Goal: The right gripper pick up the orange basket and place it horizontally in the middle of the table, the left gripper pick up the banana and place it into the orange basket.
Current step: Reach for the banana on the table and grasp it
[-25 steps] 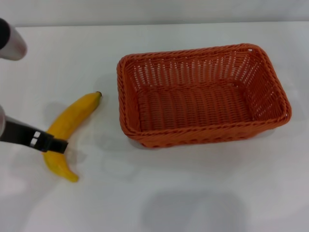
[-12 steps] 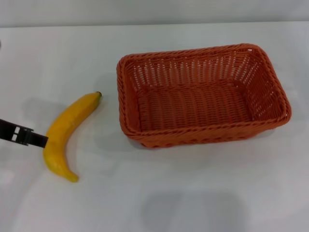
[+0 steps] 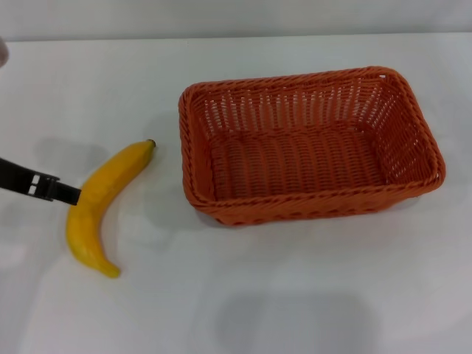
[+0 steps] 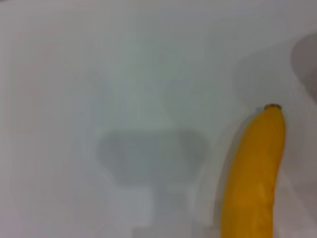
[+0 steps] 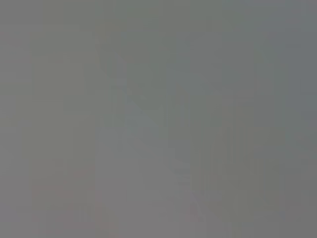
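The orange basket (image 3: 310, 147) stands upright and empty on the white table (image 3: 295, 295), right of centre, with its long side running left to right. To its left the yellow banana (image 3: 103, 203) lies flat on the table, dark tip toward the basket. A thin black part of my left gripper (image 3: 68, 194) reaches in from the left edge and meets the banana's left side near its middle. The left wrist view shows the banana (image 4: 255, 168) on the bare table (image 4: 124, 74). My right gripper is out of view, and its wrist view is a blank grey.
A strip of bare table (image 3: 166, 184) separates the banana from the basket. Bare tabletop (image 3: 258, 310) also stretches along the near side in front of both.
My left gripper has pulled back leftward off the banana, then shifted slightly farther along its side. The silver arm at the upper left has mostly left the view. Banana and basket have not moved.
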